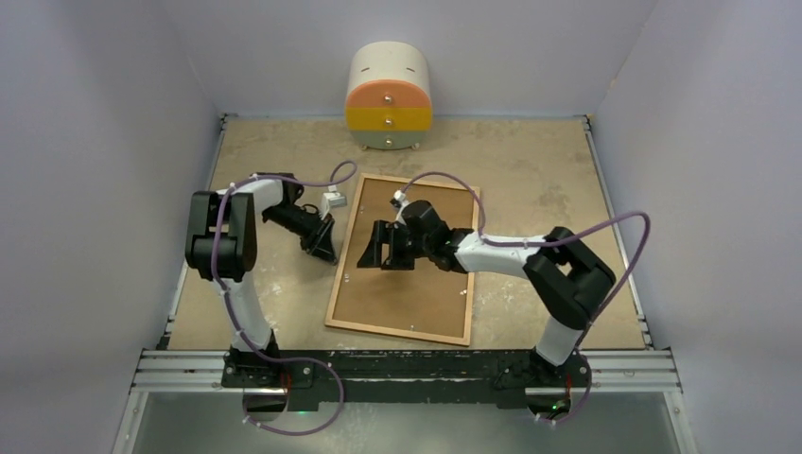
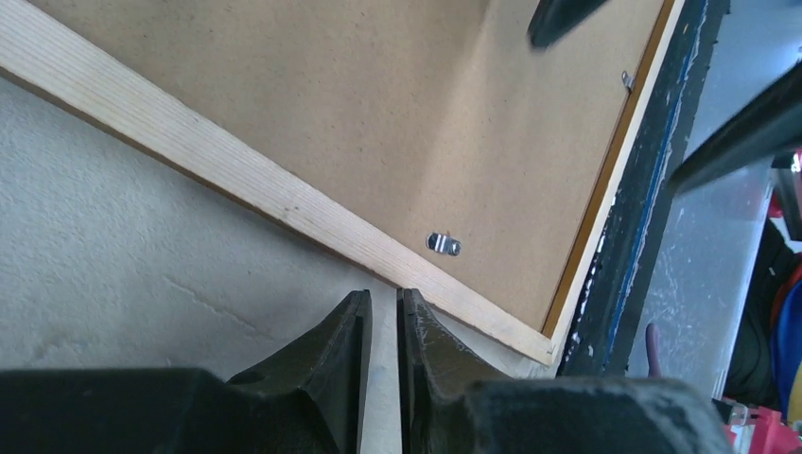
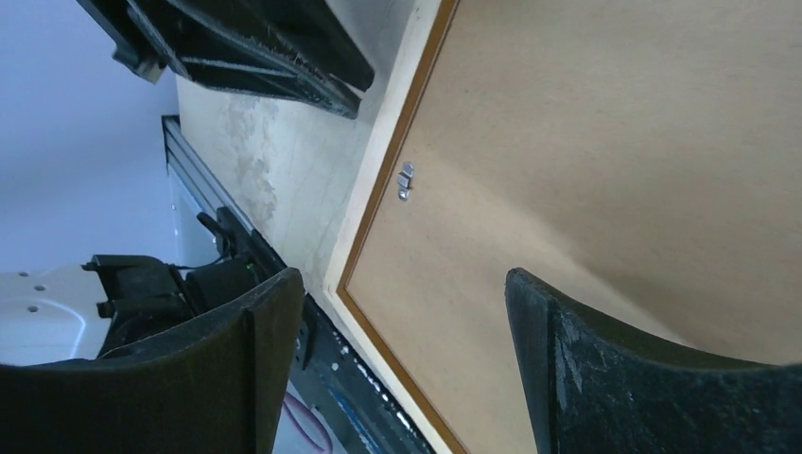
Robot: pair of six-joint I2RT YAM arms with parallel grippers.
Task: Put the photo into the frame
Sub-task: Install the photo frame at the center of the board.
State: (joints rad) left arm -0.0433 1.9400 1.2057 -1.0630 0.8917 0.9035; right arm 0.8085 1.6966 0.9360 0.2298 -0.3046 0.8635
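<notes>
Top external view: the frame (image 1: 397, 333) lies back-up on the surface (image 1: 530, 161), with the backing board (image 1: 416, 298) inside it. The left jaws are almost closed and empty, just beside the frame's left edge. The right jaws are wide apart over the board.

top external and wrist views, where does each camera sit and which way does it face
top external: above and behind the bases, looking down at the table, the frame lying back up, left arm and right arm
left wrist: on the left arm, low over the table, aimed at the frame's left rail; left hand fingers nearly shut at bottom
right wrist: over the backing board, aimed left; right hand open at bottom
both wrist views share the frame's near-left corner and a metal clip
</notes>
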